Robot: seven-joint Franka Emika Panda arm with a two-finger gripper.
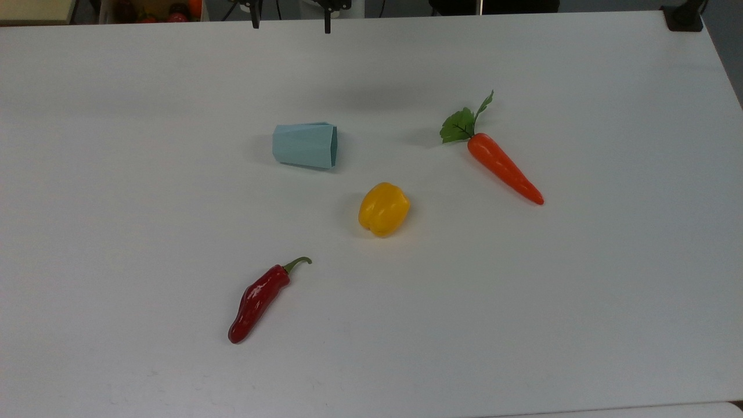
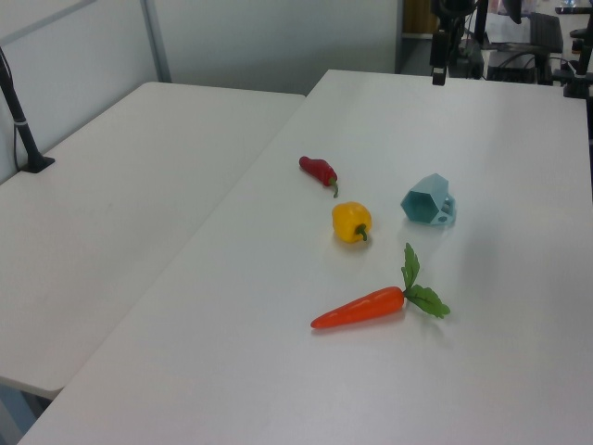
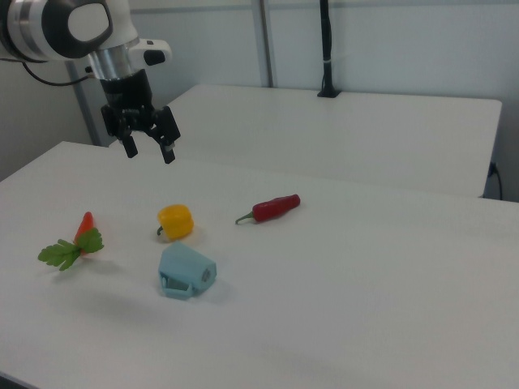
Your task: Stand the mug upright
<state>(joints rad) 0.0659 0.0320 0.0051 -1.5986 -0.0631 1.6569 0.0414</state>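
While the mug [image 1: 305, 145] lies on its side on the white table [image 1: 580, 290], no part of the righting has been begun. In the top view it is seen left of centre, its wider open end turned toward the top view's right, with the yellow pepper [image 1: 383, 208] near it on the nearer right, the red chilli [image 1: 258, 300] well apart toward the near edge, and the carrot [image 1: 504, 166] well apart to the right. In the right view a handle is seen on the mug's near side, low against the table.

The gripper [image 3: 147, 148] is held high above the table in the right view, well apart from the mug, its two fingers spread wide with nothing between them. The step in hand is judged to be the approach. For the next move, the claw would have to be brought down over the mug, one wall or the rim clasped, and the cup tipped onto its narrow base, the pepper being kept clear.
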